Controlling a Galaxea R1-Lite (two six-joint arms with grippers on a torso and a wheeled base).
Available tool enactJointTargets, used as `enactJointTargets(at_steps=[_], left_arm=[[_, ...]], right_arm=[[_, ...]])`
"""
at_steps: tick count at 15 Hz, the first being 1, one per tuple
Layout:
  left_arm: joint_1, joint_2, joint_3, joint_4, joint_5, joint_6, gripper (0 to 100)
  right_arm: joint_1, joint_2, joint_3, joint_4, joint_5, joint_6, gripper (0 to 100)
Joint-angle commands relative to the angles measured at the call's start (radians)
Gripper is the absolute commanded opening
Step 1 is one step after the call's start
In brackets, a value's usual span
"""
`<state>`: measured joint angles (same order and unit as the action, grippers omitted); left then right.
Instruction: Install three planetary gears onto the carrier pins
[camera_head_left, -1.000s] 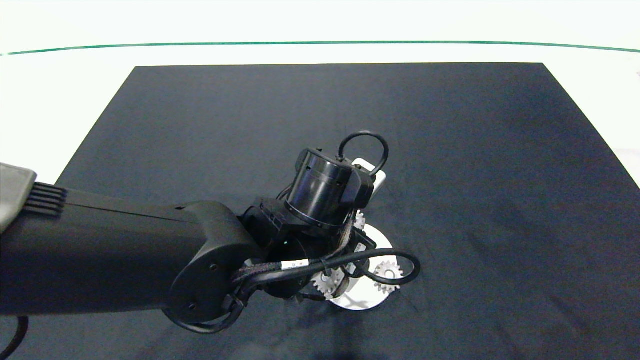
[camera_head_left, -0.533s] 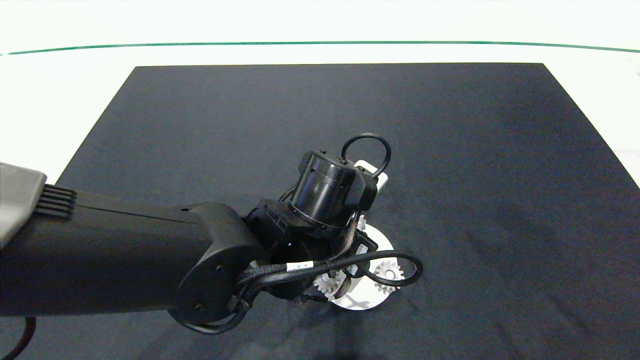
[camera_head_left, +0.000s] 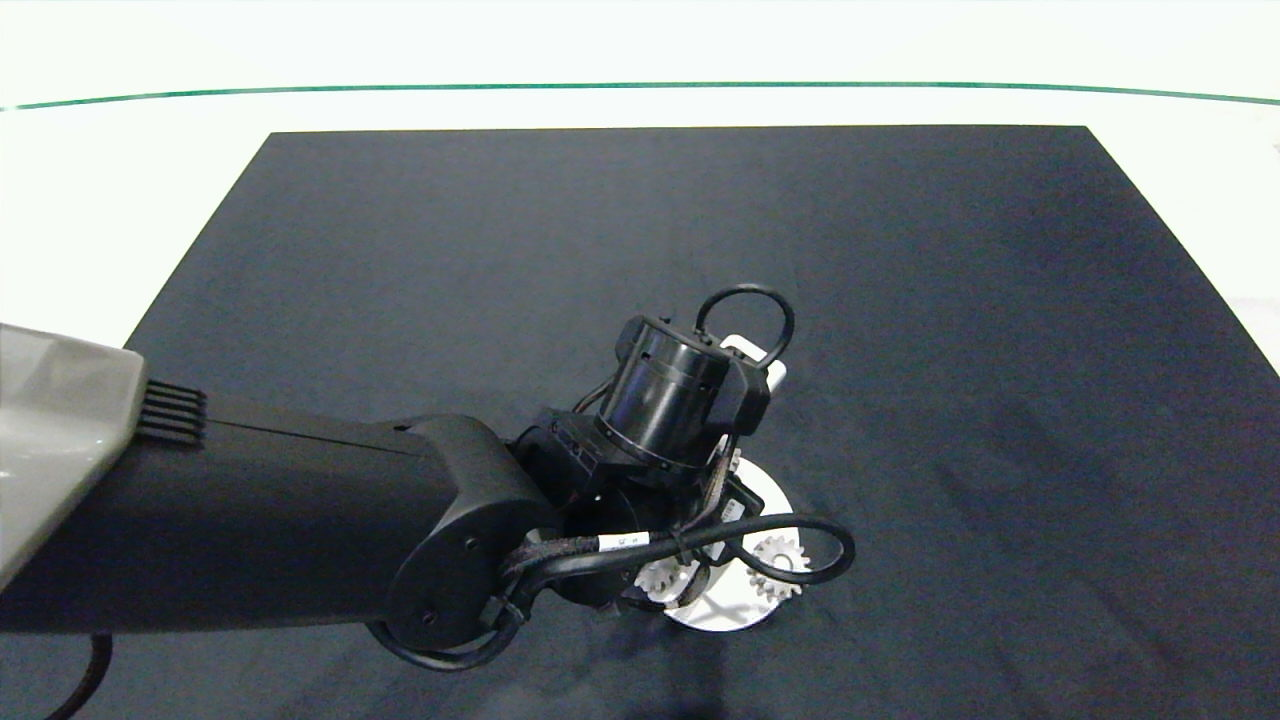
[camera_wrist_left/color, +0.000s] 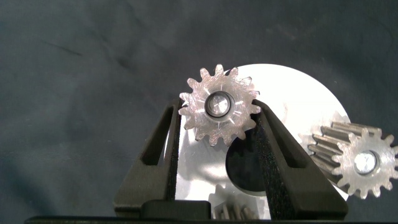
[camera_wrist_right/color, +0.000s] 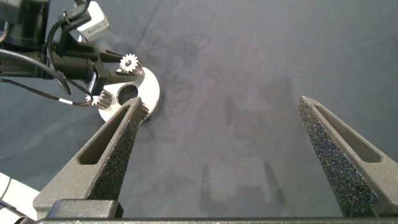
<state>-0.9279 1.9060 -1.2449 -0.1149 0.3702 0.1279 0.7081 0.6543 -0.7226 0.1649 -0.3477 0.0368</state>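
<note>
Left hand (camera_wrist_left/color: 219, 134) | grips gear (camera_wrist_left/color: 219, 106) between fingertips | over pin on disc (camera_wrist_left/color: 298, 99)

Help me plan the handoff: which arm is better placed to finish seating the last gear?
Left. The left gripper already has its jaws on either side of the gear on the white disc. The right gripper hangs open, away from the disc.
</note>
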Motion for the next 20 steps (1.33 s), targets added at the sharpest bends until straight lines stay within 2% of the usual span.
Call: enactJointTargets(at_steps=[1, 2, 7, 9, 11, 13, 14, 17, 20], left_arm=[[0.001, 0.004, 0.001, -0.002, 0.003, -0.001, 16], [0.003, 0.002, 0.001, -0.002, 0.003, -0.001, 100], [0.007, -0.048, 0.010, 0.008, 0.004, -0.002, 100], [0.011, -0.100, 0.028, 0.063, 0.004, -0.008, 100], [0.015, -0.174, 0.061, 0.073, 0.004, -0.017, 100], [0.026, -0.275, 0.125, 0.073, 0.030, -0.020, 100], [0.035, -0.329, 0.165, 0.075, 0.032, -0.020, 100], [0.123, -0.504, 0.300, 0.121, 0.033, -0.034, 100], [0.294, -0.708, 0.417, 0.146, 0.032, -0.033, 100]], right_arm=[[0.001, -0.001, -0.001, 0.001, -0.002, 0.002, 100], [0.001, -0.001, 0.000, 0.001, -0.002, 0.002, 100], [0.001, 0.001, -0.001, 0.002, -0.002, 0.002, 100], [0.001, 0.001, -0.001, 0.001, -0.002, 0.003, 100], [-0.001, -0.002, 0.000, 0.002, -0.002, 0.003, 100], [-0.009, -0.018, -0.001, 0.021, -0.004, 0.005, 100], [-0.013, -0.027, -0.001, 0.031, -0.004, 0.005, 100], [-0.067, -0.067, 0.000, 0.082, -0.004, 0.005, 100], [-0.174, -0.087, -0.020, 0.131, -0.004, 0.003, 100]])
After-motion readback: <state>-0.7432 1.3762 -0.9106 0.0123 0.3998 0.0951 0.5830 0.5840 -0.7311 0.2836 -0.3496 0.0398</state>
